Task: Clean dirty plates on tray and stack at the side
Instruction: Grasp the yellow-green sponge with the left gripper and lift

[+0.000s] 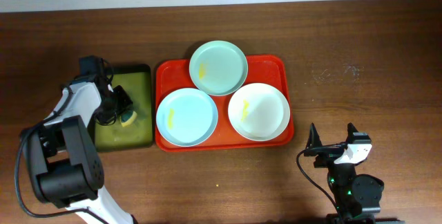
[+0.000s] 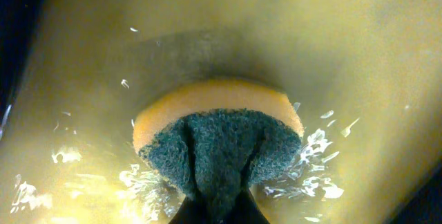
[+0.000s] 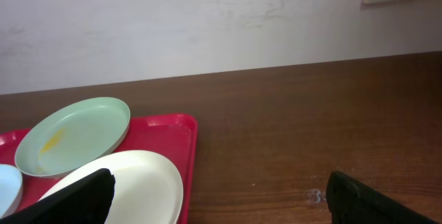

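Observation:
Three plates lie on the red tray (image 1: pixel 276 65): a mint green plate (image 1: pixel 218 67) at the back with a yellow smear, a pale blue plate (image 1: pixel 186 117) at front left with a small yellow smear, and a cream plate (image 1: pixel 259 111) at front right. My left gripper (image 1: pixel 119 110) is down in the olive-green tray (image 1: pixel 138 79), shut on a sponge (image 2: pixel 217 137) with a yellow body and dark green scouring pad, pinching its pad. My right gripper (image 1: pixel 333 141) is open and empty over bare table, right of the red tray. In the right wrist view the mint plate (image 3: pixel 72 134), cream plate (image 3: pixel 141 175) and red tray (image 3: pixel 179 131) show.
The olive tray's wet floor (image 2: pixel 345 65) glistens with water drops around the sponge. The brown wooden table (image 1: pixel 359 51) spreads to the right of the red tray. A pale wall (image 3: pixel 207 23) stands behind the table.

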You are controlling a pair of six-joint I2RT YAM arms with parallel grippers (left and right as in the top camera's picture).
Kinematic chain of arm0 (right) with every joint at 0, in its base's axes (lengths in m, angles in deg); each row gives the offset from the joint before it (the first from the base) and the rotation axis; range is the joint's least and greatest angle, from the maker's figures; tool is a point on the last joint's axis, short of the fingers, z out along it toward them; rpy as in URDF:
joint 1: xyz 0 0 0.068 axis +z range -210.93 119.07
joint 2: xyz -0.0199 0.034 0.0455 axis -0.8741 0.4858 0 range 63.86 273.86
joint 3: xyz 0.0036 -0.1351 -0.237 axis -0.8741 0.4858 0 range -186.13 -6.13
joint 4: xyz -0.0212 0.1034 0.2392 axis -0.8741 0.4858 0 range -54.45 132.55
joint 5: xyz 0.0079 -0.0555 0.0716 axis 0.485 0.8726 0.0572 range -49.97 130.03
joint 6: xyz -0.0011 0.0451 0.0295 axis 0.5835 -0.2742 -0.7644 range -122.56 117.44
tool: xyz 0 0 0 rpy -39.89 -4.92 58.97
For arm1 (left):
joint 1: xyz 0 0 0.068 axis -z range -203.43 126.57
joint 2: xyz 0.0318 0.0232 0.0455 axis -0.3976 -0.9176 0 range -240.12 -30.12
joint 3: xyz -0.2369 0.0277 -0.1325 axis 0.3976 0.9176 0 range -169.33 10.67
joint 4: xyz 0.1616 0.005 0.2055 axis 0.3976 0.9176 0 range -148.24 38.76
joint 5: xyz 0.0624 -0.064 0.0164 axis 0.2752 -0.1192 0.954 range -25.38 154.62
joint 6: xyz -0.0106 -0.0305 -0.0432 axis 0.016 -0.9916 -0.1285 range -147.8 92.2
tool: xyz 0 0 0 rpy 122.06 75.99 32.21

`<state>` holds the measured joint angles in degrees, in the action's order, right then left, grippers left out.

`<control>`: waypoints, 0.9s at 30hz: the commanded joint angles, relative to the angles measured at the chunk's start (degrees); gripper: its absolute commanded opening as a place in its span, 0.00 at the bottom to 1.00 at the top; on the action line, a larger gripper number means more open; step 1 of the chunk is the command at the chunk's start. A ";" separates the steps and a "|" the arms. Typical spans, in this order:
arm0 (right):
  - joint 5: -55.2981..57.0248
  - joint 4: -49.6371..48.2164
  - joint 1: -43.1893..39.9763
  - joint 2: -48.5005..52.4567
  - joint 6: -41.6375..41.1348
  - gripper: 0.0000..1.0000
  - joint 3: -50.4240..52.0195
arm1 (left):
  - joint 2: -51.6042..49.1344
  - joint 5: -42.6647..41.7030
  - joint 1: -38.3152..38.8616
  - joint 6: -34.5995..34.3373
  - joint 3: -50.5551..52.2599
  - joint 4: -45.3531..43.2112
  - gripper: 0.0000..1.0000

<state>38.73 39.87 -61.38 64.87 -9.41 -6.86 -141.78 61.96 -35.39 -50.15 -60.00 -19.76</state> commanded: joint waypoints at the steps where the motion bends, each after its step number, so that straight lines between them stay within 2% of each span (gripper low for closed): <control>1: 0.33 0.17 -0.33 -0.28 0.17 0.99 0.42 | -0.22 -2.69 -0.17 -0.13 -3.78 4.44 0.00; 6: 0.33 0.17 -0.33 -0.28 0.17 0.99 0.42 | 7.06 -4.33 -0.17 -0.11 -11.98 13.90 0.00; 8: 0.31 0.17 -0.33 -0.28 0.17 0.99 0.42 | 11.87 -7.32 -0.17 -0.11 -12.33 13.88 0.00; 11: 0.33 0.20 -0.33 -0.28 0.17 0.99 0.42 | 15.32 -7.37 -0.15 -0.09 -12.24 13.92 0.00; 15: 0.33 0.20 -0.33 -0.28 0.17 0.99 0.42 | 13.16 -1.46 1.27 -0.11 -6.10 10.58 0.00; 18: 0.33 0.17 -0.33 -0.28 0.17 0.99 0.42 | 10.19 -1.40 2.23 -0.09 -1.75 7.63 0.00; 22: 0.33 0.20 -0.33 -0.28 0.17 0.99 0.42 | 13.09 -2.69 2.16 2.12 -6.64 11.37 0.00; 25: 0.33 0.17 -0.33 -0.28 0.17 0.99 0.42 | 18.60 -2.95 2.36 3.78 -11.61 15.08 0.00; 27: 0.33 0.17 -0.33 -0.28 0.17 0.99 0.42 | 22.82 -5.95 2.95 3.76 -12.04 15.37 0.00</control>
<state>38.71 39.87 -61.38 64.87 -9.39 -6.86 -127.31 59.25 -33.12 -48.14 -68.74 -4.68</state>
